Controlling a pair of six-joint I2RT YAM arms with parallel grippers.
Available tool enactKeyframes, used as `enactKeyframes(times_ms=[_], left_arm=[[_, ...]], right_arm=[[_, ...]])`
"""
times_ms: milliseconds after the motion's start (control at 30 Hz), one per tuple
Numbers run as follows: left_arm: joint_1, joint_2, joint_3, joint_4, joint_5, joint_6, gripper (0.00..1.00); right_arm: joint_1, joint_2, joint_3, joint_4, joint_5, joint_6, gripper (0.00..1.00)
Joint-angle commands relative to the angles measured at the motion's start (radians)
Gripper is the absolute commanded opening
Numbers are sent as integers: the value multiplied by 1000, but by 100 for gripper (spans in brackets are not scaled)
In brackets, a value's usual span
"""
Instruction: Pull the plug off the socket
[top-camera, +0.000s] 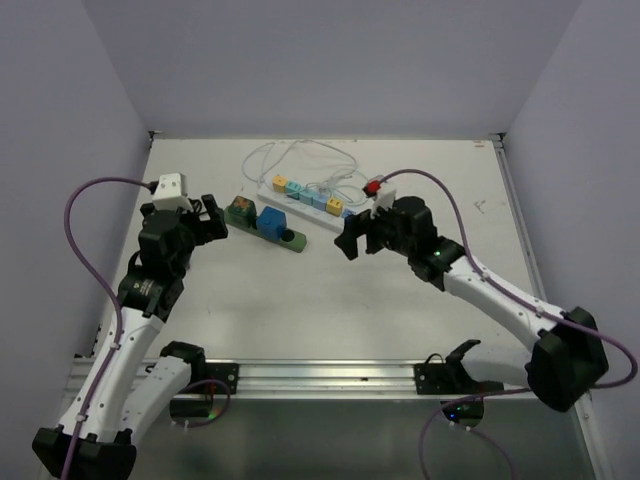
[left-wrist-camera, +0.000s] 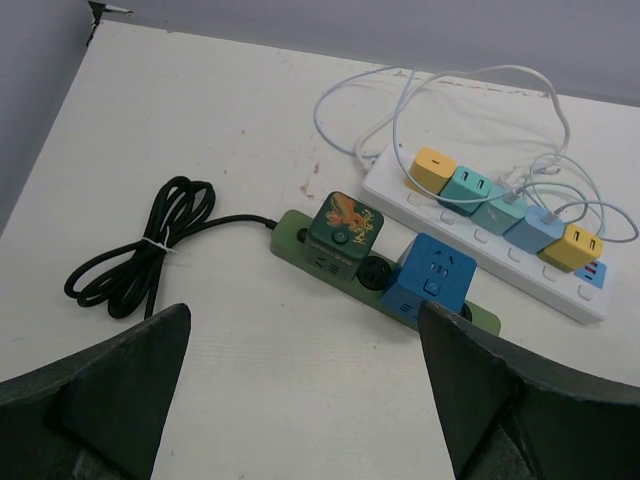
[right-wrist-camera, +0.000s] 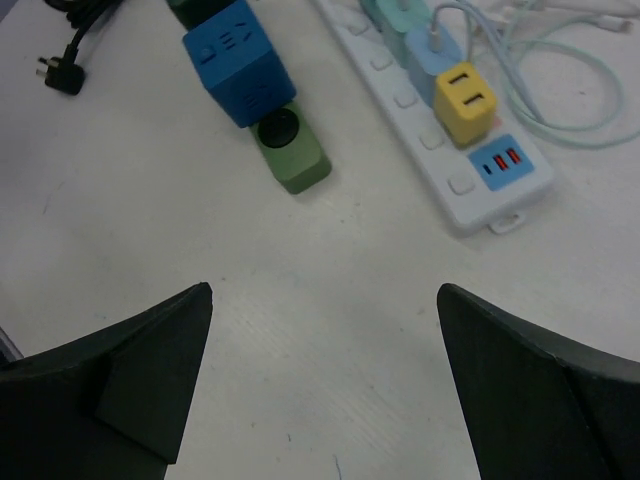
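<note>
Both arms reach over the white counter (top-camera: 330, 310), each end effector spread wide with nothing held between its fingers. The left end effector (top-camera: 212, 222) sits just beside the far-left end of the green power strip (top-camera: 294, 239); in its wrist view the left end effector (left-wrist-camera: 305, 312) frames the strip (left-wrist-camera: 290, 238) between open fingers without touching it. The right end effector (top-camera: 350, 241) stands near the strip's other end, and its wrist view shows the same wide gap (right-wrist-camera: 325, 292) with bare counter beneath, the strip's free end (right-wrist-camera: 298, 168) ahead of it.

A blue cube plug (top-camera: 270, 219) (left-wrist-camera: 430, 280) (right-wrist-camera: 238, 60) is seated in the green strip, next to an empty round socket at the free end. A dark green plug with a printed picture (top-camera: 238, 210) (left-wrist-camera: 343, 235) sits in the same strip, near its cord end. A bundled black cord (left-wrist-camera: 140, 250) runs from that end.

Behind lies a white power strip (top-camera: 300, 208) (left-wrist-camera: 395, 188) (right-wrist-camera: 452, 186), carrying a row of yellow, teal and blue plugs and loops of white cable (left-wrist-camera: 480, 85).
</note>
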Motion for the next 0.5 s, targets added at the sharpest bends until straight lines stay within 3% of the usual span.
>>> enactKeyframes(times_ms=[0,233,467], left_arm=[[-3,-12,24,4,-46,0,100],[4,-33,22,5,-66,-6,100],[29,-35,24,5,-33,-10,100]], right_arm=[[84,174,157,101,-71,-168,99],[166,561,476,86,-123,-392,99],[176,830,757,43,-248,-429,99]])
